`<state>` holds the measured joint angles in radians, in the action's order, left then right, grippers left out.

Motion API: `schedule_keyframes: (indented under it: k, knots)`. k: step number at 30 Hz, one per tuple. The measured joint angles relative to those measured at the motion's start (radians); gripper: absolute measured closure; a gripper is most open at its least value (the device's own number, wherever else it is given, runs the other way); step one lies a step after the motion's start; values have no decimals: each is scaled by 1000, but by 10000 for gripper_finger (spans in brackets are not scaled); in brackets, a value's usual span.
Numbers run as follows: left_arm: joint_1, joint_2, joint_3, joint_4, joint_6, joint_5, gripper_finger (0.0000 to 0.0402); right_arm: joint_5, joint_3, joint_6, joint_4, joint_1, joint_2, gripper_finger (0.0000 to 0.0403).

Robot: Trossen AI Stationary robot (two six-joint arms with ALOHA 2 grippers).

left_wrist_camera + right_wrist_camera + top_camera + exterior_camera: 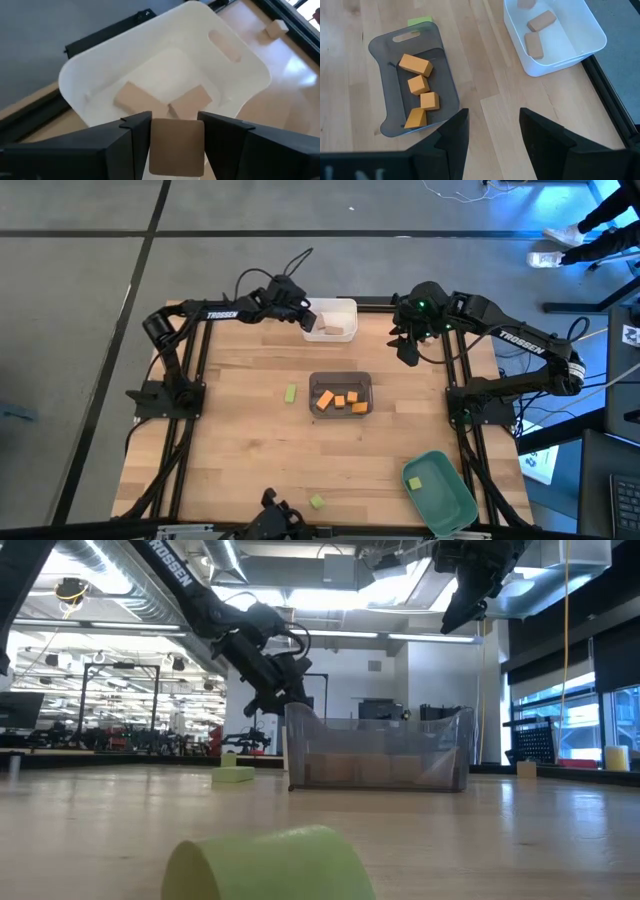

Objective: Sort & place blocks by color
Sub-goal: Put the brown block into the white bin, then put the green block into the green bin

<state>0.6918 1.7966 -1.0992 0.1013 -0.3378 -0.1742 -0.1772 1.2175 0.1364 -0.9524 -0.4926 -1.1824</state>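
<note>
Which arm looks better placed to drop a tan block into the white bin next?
The left. Its gripper already holds a tan block between its fingers directly over the white bin, while the right gripper hangs empty and open.

We see the bench (250, 430) evenly and brightly lit from overhead, with only soft shadows beneath the bins. In the low view, ceiling strip lights (300, 600) glare white and the nearest green block (268, 862) is blurred, out of focus. Blue window light tints the floor (560, 210) in the high view's far right corner. Wrist views look slightly soft.
</note>
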Motion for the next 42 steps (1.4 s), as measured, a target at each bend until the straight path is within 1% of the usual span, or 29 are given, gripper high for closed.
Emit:
schedule_keyframes:
  k: [2,6,13,16,18,21,29,33,36,38,42]
  knots:
    - [-1,8,0,10,0,-2,256,0,0,0,0,0,0,228]
    - [-2,14,0,5,-5,-36,256,0,0,0,0,0,0,228]
    - [-1,14,0,8,43,-54,256,0,0,0,0,0,0,228]
    - [-1,16,0,8,99,-83,256,0,0,0,0,0,0,228]
    - [-1,16,0,8,109,-88,254,0,0,0,0,0,0,228]
    - [-1,16,0,8,113,-76,243,0,0,0,0,0,0,228]
    - [22,16,0,8,109,-72,190,0,0,0,0,0,0,228]
    - [22,7,0,30,82,-90,186,0,0,0,0,0,0,228]
    - [20,-36,0,24,84,-108,187,0,0,0,0,0,0,228]
    - [11,-74,0,5,86,-83,186,0,0,0,0,0,0,228]
    - [-20,-167,0,-88,111,20,188,0,0,0,0,0,0,228]
